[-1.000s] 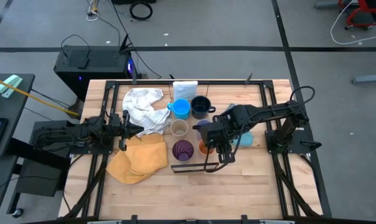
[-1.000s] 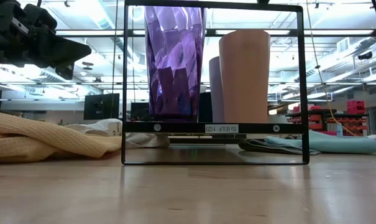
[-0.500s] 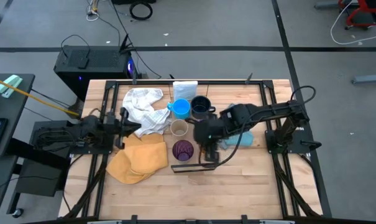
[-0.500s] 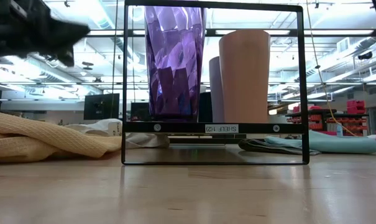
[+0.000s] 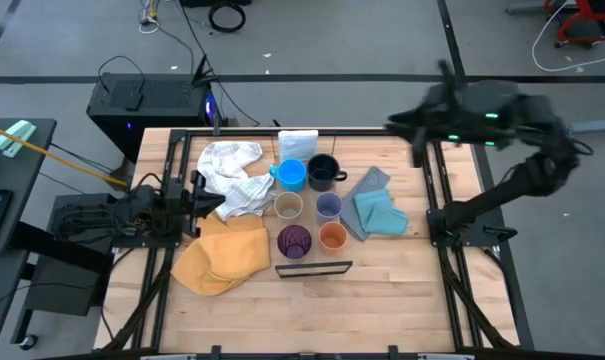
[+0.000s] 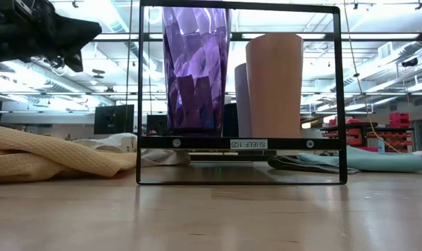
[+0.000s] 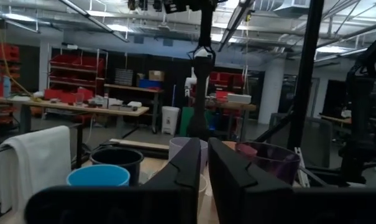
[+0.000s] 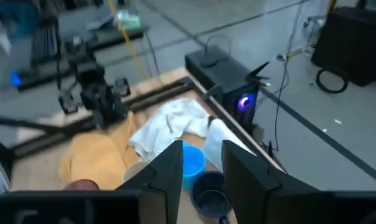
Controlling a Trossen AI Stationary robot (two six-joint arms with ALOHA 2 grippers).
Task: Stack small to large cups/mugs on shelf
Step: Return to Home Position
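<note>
Right gripper (image 8: 202, 152): fingers set a moderate gap apart, nothing between them. Its arm is high over the table's far right edge and smeared in the high view. Left gripper (image 7: 204, 155): only a thin slit between the fingers, empty, raised beside the yellow cloth (image 5: 220, 255).

Purple tumbler (image 5: 294, 241) and orange cup (image 5: 332, 236) stand just behind the black-framed end of the shelf (image 5: 317, 268). Tan cup (image 5: 288, 206) and lavender cup (image 5: 328, 206) come next, with light blue mug (image 5: 292, 174) and navy mug (image 5: 324, 172) farthest back. The shelf's plank is mostly hidden under them. The low view hides the mugs.
</note>
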